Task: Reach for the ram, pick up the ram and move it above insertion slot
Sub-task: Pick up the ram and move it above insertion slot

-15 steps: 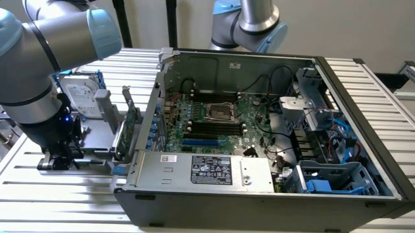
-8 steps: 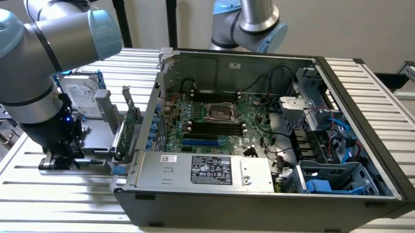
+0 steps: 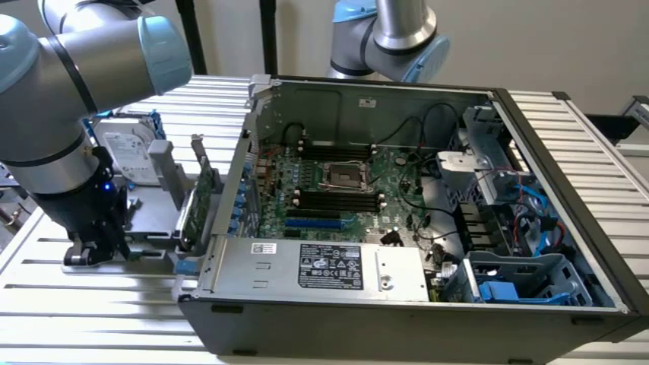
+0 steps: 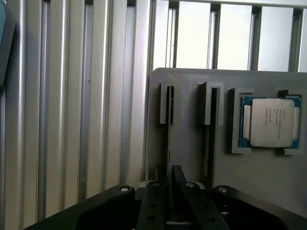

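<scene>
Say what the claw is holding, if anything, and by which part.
The claw is down at the grey holder; whether it grips anything cannot be told.

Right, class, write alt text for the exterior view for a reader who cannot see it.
An open computer case lies on a ribbed metal table, motherboard exposed. At the exterior view's left, the robot arm's gripper is down at a grey holder beside the case, near a hard drive and an upright green card.

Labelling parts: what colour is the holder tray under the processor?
The holder tray is grey; the wrist view shows it best.
</scene>
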